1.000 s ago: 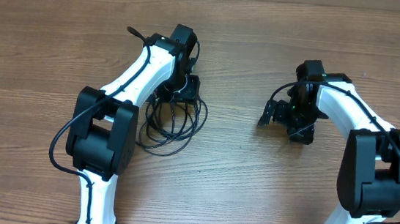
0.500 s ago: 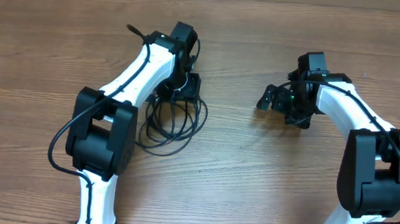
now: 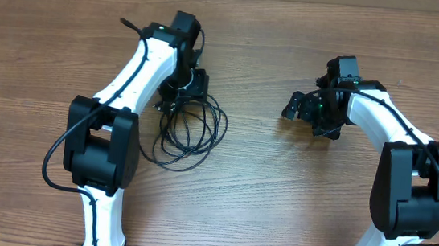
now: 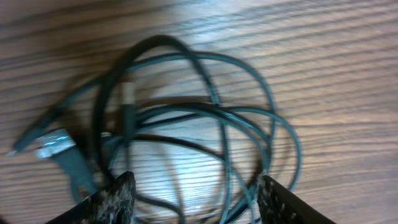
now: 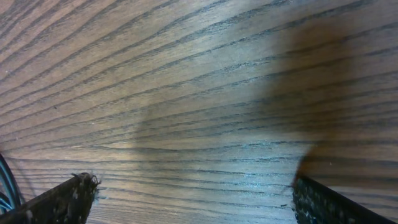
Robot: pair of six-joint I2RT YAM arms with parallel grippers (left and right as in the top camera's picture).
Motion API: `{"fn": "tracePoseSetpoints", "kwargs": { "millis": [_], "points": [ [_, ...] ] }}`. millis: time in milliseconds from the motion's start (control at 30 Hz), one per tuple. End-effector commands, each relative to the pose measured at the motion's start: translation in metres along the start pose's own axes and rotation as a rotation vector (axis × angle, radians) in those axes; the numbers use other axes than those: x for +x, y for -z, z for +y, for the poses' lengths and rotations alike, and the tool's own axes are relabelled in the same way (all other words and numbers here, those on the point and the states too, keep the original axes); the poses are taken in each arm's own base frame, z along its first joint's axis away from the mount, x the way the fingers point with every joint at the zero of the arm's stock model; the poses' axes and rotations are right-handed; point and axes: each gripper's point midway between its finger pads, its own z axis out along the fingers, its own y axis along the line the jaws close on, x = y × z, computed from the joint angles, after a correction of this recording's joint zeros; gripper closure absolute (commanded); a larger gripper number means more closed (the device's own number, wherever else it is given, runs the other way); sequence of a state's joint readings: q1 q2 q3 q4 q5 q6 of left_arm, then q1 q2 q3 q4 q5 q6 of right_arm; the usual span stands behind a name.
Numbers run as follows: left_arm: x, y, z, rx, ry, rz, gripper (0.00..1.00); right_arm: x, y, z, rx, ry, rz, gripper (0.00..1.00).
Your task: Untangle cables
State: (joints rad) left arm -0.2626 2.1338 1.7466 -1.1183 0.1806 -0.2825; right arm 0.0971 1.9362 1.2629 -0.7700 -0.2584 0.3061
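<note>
Thin black looping cables [image 4: 180, 107] were judged light and limp, best taken near the silver-tipped plug [image 4: 56, 144]. The left gripper [image 4: 196, 182] was seen parted, the right gripper [image 5: 193, 185] spread wide, both empty.

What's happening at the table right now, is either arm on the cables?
The left claw sits over the far edge of the tangle of thin black looping cables lying on the brown wooden table. Its fingers stand apart with strands running beneath and between them, and nothing looks clamped. The right claw is wide open over bare wood, off to the side of the tangle, holding nothing. The cords lie in one overlapping coil, not yet separated.
</note>
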Motion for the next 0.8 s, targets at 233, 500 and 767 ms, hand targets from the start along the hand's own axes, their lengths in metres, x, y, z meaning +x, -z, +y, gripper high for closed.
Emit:
{"fn": "tracePoseSetpoints", "kwargs": {
  "millis": [233, 500, 767],
  "points": [
    [-0.007, 0.023, 0.024, -0.122, 0.014, -0.058, 0.29, -0.002, 0.008, 0.004, -0.014, 0.006, -0.025, 0.0],
    [-0.002, 0.022, 0.024, -0.128, 0.014, -0.041, 0.27, -0.002, 0.008, 0.004, -0.014, 0.006, -0.025, 0.0],
    [0.001, 0.015, 0.04, -0.203, 0.017, -0.038, 0.21, -0.002, 0.008, 0.004, -0.014, 0.006, -0.024, 0.0]
  ]
}}
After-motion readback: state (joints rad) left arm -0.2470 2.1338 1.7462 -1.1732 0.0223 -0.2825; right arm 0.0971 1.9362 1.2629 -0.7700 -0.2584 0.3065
